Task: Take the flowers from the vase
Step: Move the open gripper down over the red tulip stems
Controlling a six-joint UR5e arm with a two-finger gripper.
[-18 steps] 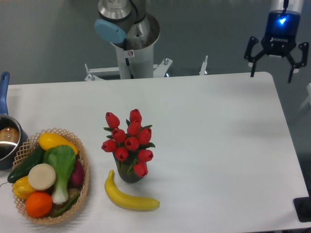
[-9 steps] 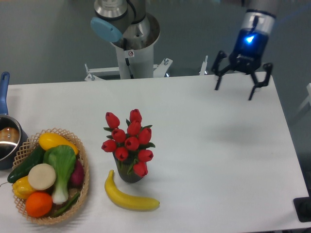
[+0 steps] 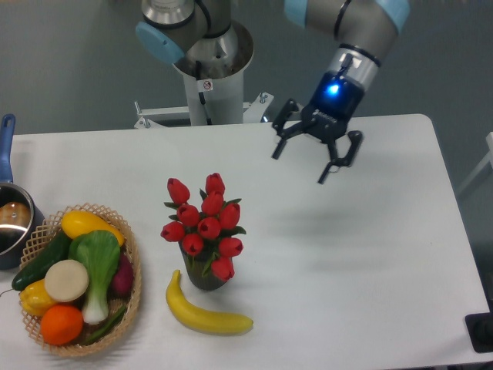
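The flowers (image 3: 205, 223), a bunch of red tulip buds with green leaves, stand upright in the vase (image 3: 203, 276), a short dark cylinder mostly hidden under the blooms, near the table's middle front. My gripper (image 3: 301, 163) hangs open above the table, up and to the right of the flowers, well apart from them. Nothing is between its black fingers (image 3: 279, 146).
A yellow banana (image 3: 204, 310) lies just in front of the vase. A wicker basket (image 3: 131, 287) of vegetables and fruit sits at the front left. A metal pot with a blue handle (image 3: 9, 223) is at the left edge. The robot base (image 3: 208, 69) stands behind the table.
The gripper has swept left and down from the table's far right corner toward the middle, coming closer to the flowers. It stays open. Flowers and vase have not moved.
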